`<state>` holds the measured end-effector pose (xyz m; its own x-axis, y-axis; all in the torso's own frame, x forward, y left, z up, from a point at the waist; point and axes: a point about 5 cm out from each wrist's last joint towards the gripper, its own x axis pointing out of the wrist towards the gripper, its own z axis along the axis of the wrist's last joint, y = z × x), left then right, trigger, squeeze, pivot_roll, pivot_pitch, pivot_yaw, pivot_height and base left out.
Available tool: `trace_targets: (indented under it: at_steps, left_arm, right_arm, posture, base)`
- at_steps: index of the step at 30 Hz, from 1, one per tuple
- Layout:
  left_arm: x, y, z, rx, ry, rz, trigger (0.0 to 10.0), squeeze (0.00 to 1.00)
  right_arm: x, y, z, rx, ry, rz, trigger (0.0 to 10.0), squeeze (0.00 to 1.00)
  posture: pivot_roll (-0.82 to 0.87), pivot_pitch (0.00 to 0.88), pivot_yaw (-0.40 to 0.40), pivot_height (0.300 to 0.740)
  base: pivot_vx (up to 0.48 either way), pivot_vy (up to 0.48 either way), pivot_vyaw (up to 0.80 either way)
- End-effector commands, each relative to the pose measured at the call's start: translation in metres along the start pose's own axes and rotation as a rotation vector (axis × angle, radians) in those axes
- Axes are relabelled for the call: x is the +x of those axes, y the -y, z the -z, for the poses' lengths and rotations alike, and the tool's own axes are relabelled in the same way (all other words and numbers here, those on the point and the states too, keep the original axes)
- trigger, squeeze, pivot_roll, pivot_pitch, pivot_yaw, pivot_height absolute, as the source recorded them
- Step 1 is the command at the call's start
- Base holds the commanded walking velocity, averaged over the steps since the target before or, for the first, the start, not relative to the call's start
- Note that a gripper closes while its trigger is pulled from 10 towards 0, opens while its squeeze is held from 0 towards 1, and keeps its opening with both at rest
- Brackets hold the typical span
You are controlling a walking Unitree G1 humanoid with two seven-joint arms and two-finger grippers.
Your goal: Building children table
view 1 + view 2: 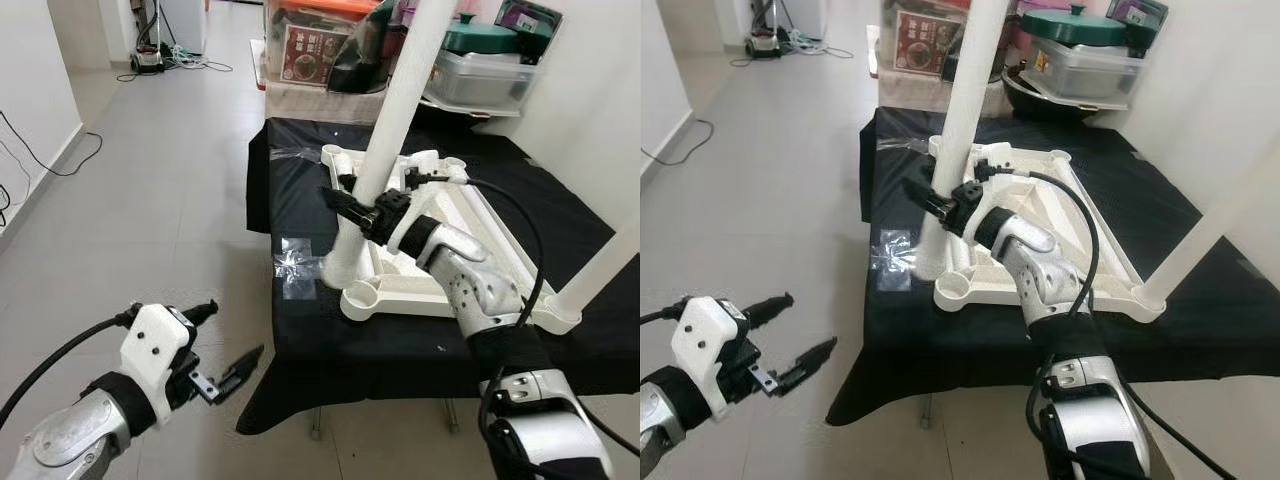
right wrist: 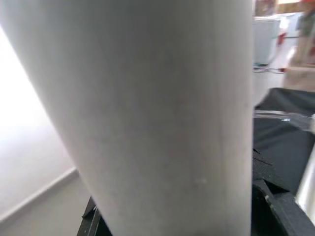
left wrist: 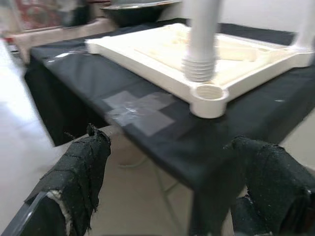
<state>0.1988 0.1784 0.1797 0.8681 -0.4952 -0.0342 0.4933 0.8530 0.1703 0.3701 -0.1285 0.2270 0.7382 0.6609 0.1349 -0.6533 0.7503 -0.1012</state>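
Note:
The white table top [image 1: 455, 215] lies upside down on a black cloth-covered table [image 1: 300, 345]. My right gripper [image 1: 352, 206] is shut on a long white leg [image 1: 400, 95] that leans to the right. The leg's threaded lower end [image 3: 199, 71] sits just beside the open front-left corner socket [image 3: 209, 93]. A second white leg [image 1: 600, 270] stands in the front-right corner. My left gripper [image 1: 232, 330] hangs open and holds nothing, a little above table height, left of the table's front edge. In the right wrist view the leg [image 2: 147, 98] is pressed close against the camera.
A patch of clear tape [image 1: 297, 265] is stuck on the cloth near the front-left corner. Storage boxes [image 1: 310, 45] and a lidded green pot [image 1: 485, 40] stand behind the table. Cables [image 1: 45, 150] trail along the left wall. Grey floor [image 1: 150, 230] spreads to the left.

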Motion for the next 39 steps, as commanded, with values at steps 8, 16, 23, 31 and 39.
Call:
trace_targets:
  at_steps: [8,16,23,31,39]
  left_arm:
    - [0.003,0.003,0.005,-0.017,0.009,-0.037,10.0,0.00]
    - [0.004,0.002,0.005,-0.018,0.019,-0.062,10.0,0.00]
    - [0.003,0.002,0.004,-0.022,0.035,-0.088,10.0,0.00]
    - [0.004,0.003,0.004,-0.035,0.040,-0.097,10.0,0.00]
    - [0.004,0.003,0.006,-0.042,0.039,-0.110,10.0,0.00]
  right_arm:
    - [-0.010,-0.004,0.024,-0.205,-0.052,-0.033,0.0,0.00]
    - [-0.010,-0.013,0.034,-0.270,-0.067,-0.083,0.0,0.00]
    - [-0.013,-0.024,0.048,-0.311,-0.073,-0.135,0.0,0.00]
    - [-0.016,-0.033,0.054,-0.215,-0.070,-0.186,0.0,0.00]
    - [-0.015,-0.030,0.060,-0.078,-0.072,-0.126,0.0,0.00]
  posture:
    - [0.15,0.000,-0.146,0.740]
    - [0.16,0.000,-0.155,0.740]
    - [0.16,0.000,-0.162,0.740]
    - [0.16,0.000,-0.167,0.740]
    - [0.16,0.000,-0.169,0.740]
  base:
    - [0.000,0.000,0.00]
    - [0.000,0.000,0.00]
    - [0.000,0.000,0.00]
    - [0.000,0.000,0.00]
    - [0.000,0.000,0.00]
